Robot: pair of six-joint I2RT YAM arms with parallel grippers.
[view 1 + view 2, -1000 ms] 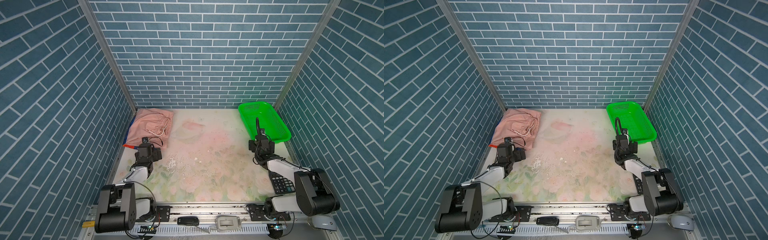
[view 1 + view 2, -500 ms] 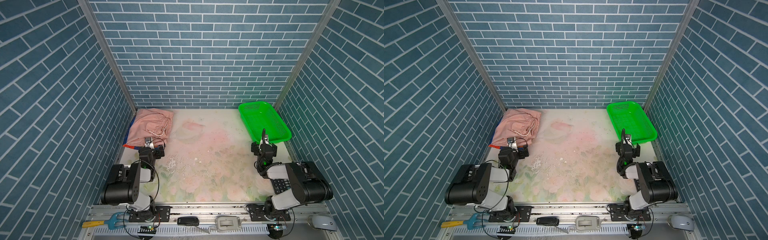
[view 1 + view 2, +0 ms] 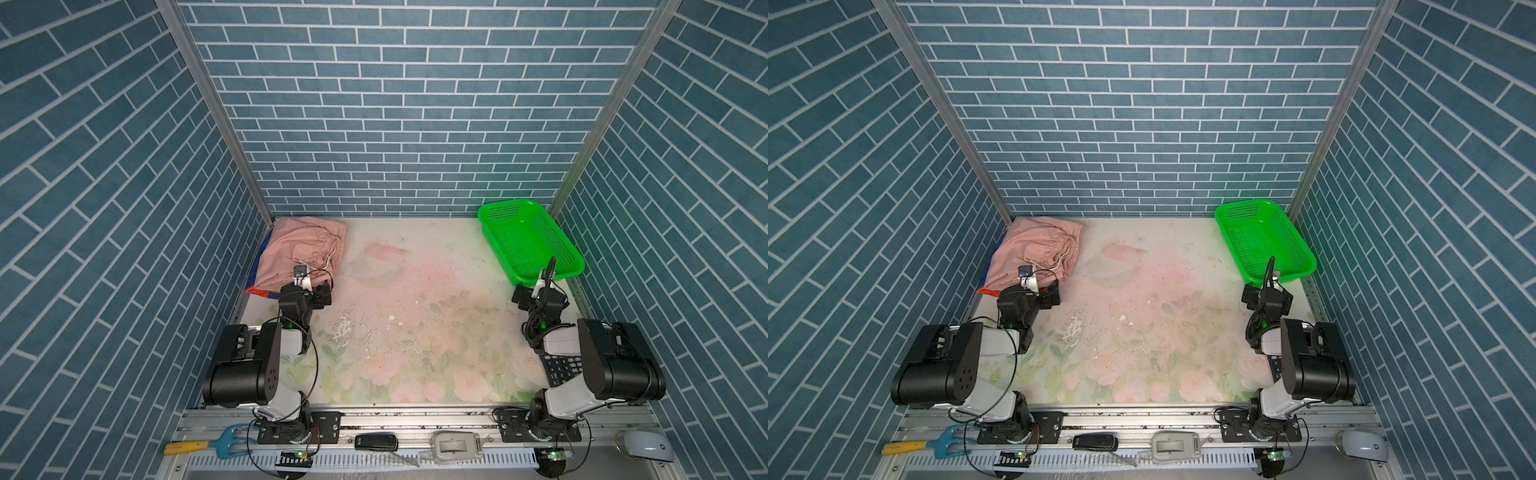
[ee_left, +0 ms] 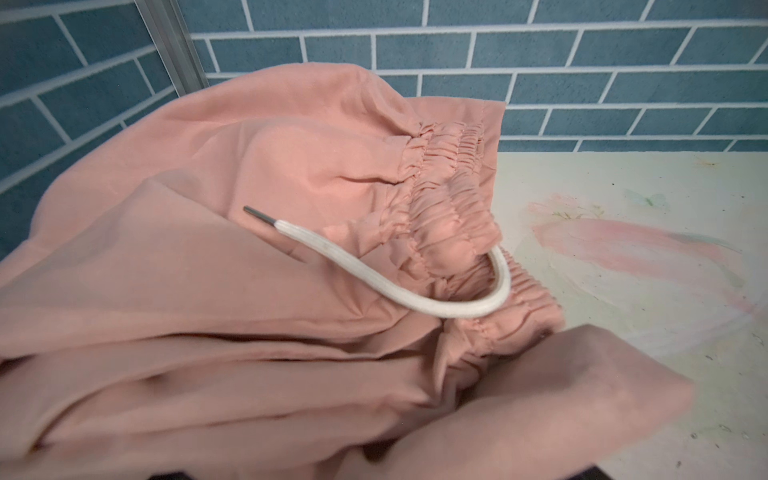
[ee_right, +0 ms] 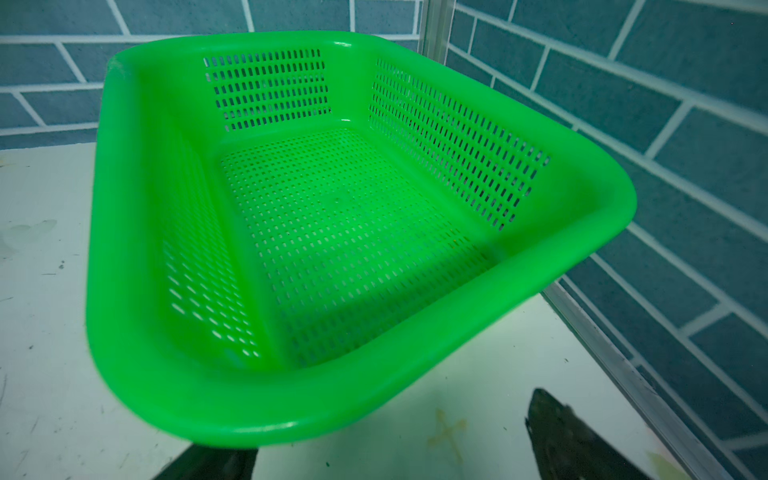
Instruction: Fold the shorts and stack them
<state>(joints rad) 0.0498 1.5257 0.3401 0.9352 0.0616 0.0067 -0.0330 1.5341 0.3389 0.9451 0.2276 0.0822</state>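
In both top views the pink shorts (image 3: 303, 249) (image 3: 1034, 249) lie folded in the far left corner of the counter (image 3: 415, 332) (image 3: 1142, 332), against the left wall. A blue and red edge (image 3: 259, 290) (image 3: 987, 290) of other cloth shows under their left and near sides. The left pincer (image 3: 309, 289) (image 3: 1040, 293) sits at the near edge of the shorts, spread and holding nothing. Whether it touches the cloth cannot be told. The green basket (image 3: 511, 212) (image 3: 1246, 212) stands in the far right corner. The right pincer (image 3: 540, 293) (image 3: 1266, 293) is just near of it, also spread and holding nothing.

The left wrist view is filled by the pink shorts (image 4: 249, 291), with the gathered waistband (image 4: 449, 199) toward the counter (image 4: 623, 187) and a white drawstring (image 4: 395, 291) curling out over the cloth. The pincer itself barely shows.

In the right wrist view the basket (image 5: 291, 419) sits on the counter (image 5: 41, 332), and the dark fingers (image 5: 577, 440) stand wide apart, short of its rim.
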